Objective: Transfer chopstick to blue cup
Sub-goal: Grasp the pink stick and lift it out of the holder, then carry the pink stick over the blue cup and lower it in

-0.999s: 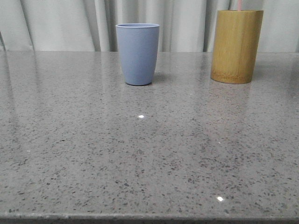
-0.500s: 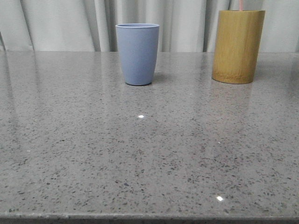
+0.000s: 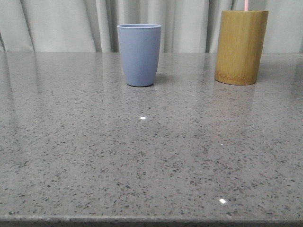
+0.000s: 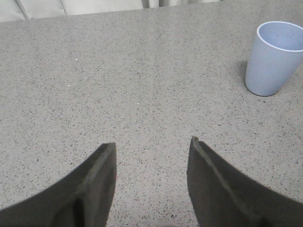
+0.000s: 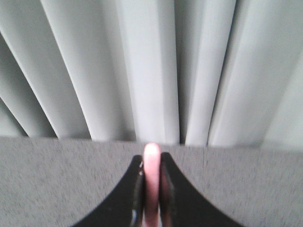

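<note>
The blue cup (image 3: pixel 139 54) stands upright at the back middle of the grey table; it also shows in the left wrist view (image 4: pixel 275 57), empty, off to the side of my left gripper (image 4: pixel 152 151), which is open and empty low over the table. A pale pink chopstick (image 3: pixel 246 5) rises from the bamboo holder (image 3: pixel 241 46) at the back right; only its short upper part shows. In the right wrist view my right gripper (image 5: pixel 151 163) is shut on the pink chopstick (image 5: pixel 151 184), whose tip pokes out between the fingers. Neither gripper shows in the front view.
Pale pleated curtains (image 3: pixel 71 23) hang behind the table's far edge. The speckled grey tabletop (image 3: pixel 151 156) stretches from the cup and holder to the near edge.
The bamboo holder has shifted slightly to the right since a second ago, and the pink chopstick tip above it has moved a little to the right. The blue cup has not moved.
</note>
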